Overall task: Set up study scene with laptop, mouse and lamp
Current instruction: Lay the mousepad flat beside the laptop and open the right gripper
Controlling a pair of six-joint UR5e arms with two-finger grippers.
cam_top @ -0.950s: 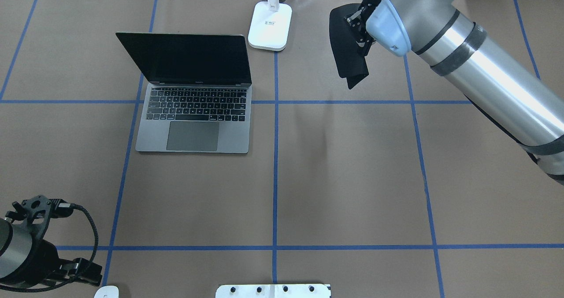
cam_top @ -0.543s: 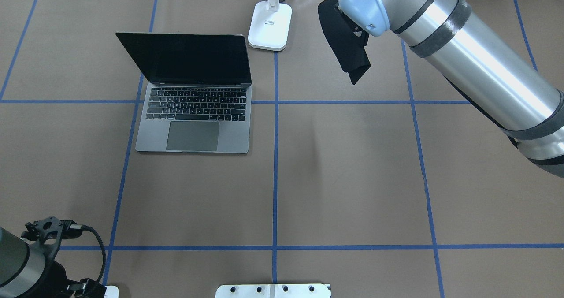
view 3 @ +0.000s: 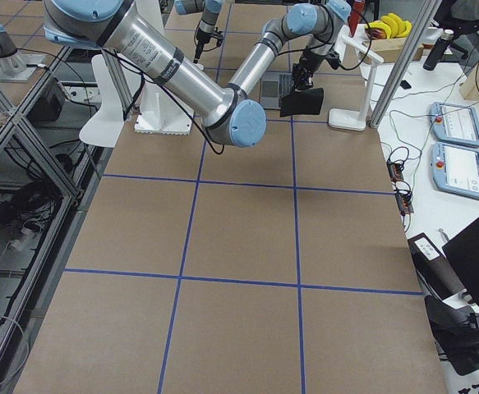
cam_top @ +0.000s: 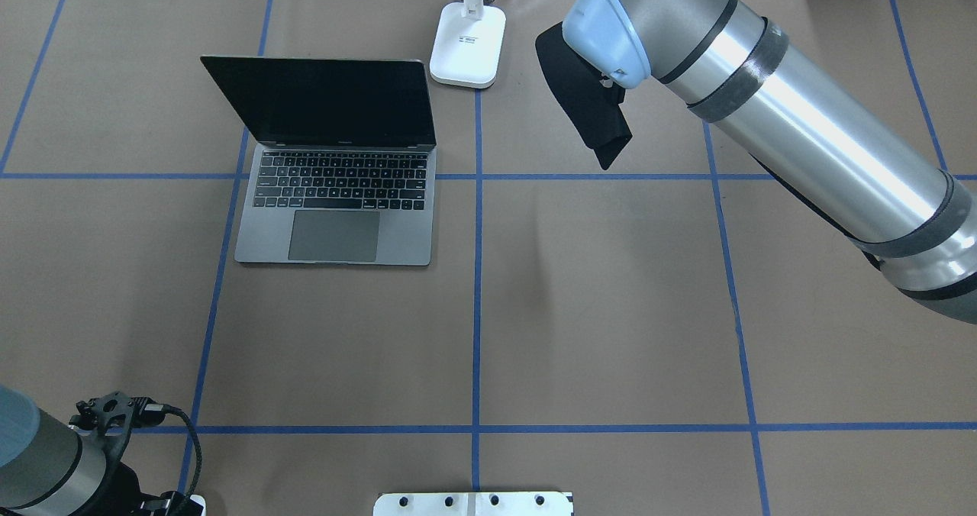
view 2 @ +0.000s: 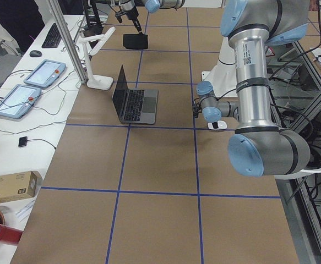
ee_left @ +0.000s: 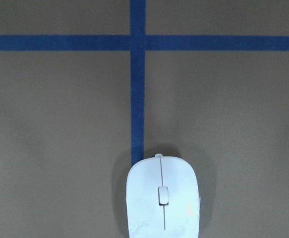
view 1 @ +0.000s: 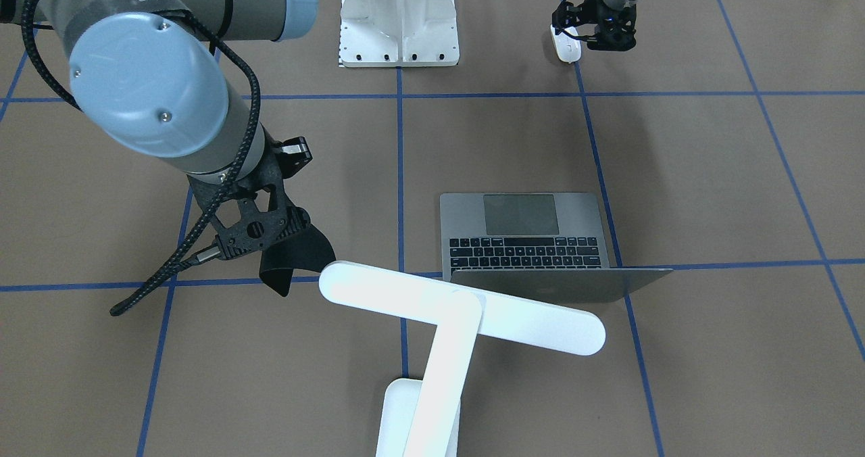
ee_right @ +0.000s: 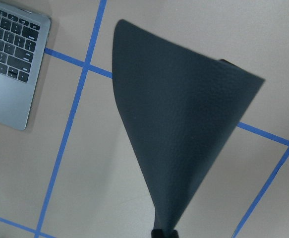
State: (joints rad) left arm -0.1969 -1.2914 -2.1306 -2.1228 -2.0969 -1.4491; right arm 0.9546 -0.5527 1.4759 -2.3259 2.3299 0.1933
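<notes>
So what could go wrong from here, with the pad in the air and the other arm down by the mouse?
1. The black pad hangs limp from one edge in the right gripper; it may land folded or creased.
2. It hangs near the lamp head; a swing could brush it.
3. The mouse is glossy; the left gripper could squeeze it out.
</notes>
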